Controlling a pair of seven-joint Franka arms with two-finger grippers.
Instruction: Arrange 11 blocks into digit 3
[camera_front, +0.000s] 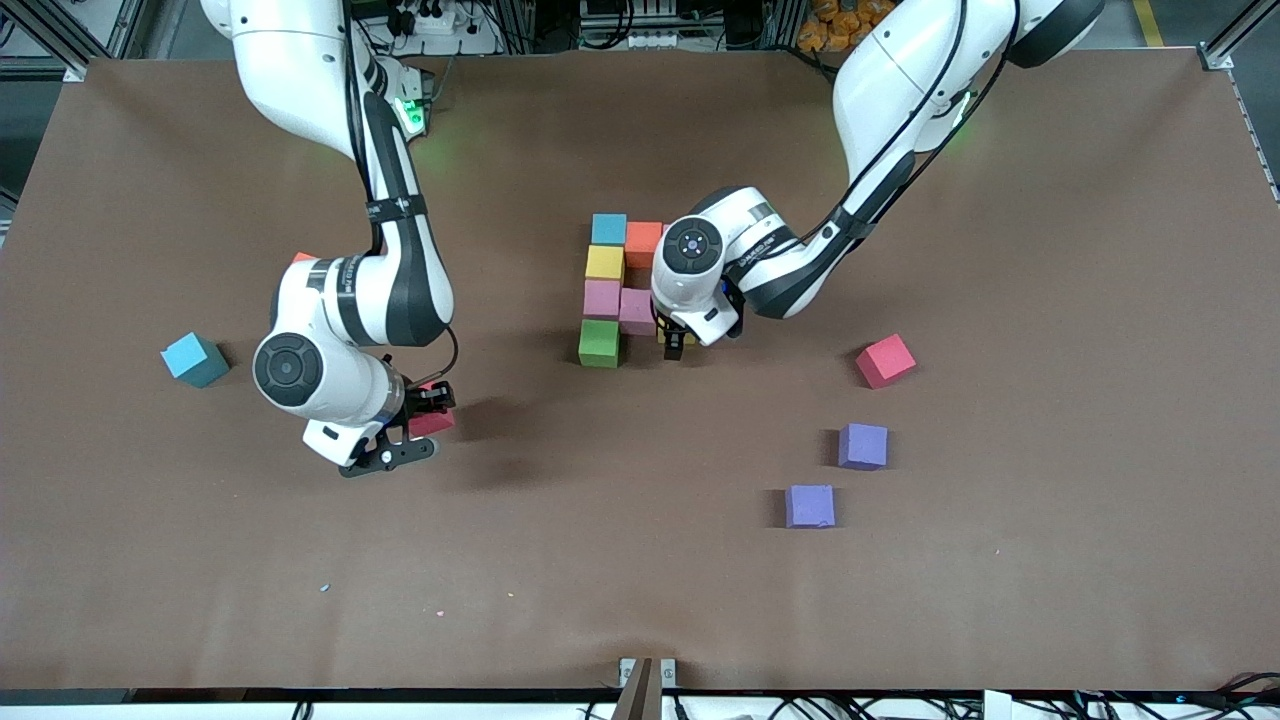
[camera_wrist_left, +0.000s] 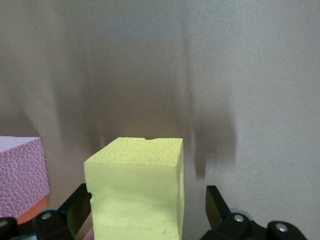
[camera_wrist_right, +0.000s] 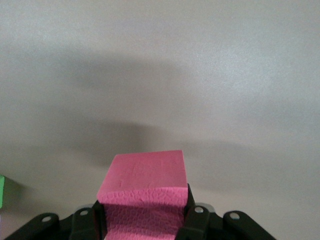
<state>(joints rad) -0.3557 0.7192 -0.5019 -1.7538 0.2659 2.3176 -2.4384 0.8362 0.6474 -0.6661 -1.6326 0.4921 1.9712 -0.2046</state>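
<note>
Left gripper (camera_wrist_left: 145, 210) fingers wide, straddling yellow block (camera_wrist_left: 135, 187) beside pink block (camera_front: 637, 310) in part-built digit; right gripper (camera_wrist_right: 145, 217) clamps red block (camera_wrist_right: 145, 192) above table (camera_front: 600, 580), toward right arm's end

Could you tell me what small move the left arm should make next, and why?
Probably lift the left gripper straight up: its fingers stand open with a gap on one side of the yellow block, which sits beside the pink block, so it looks released.
</note>
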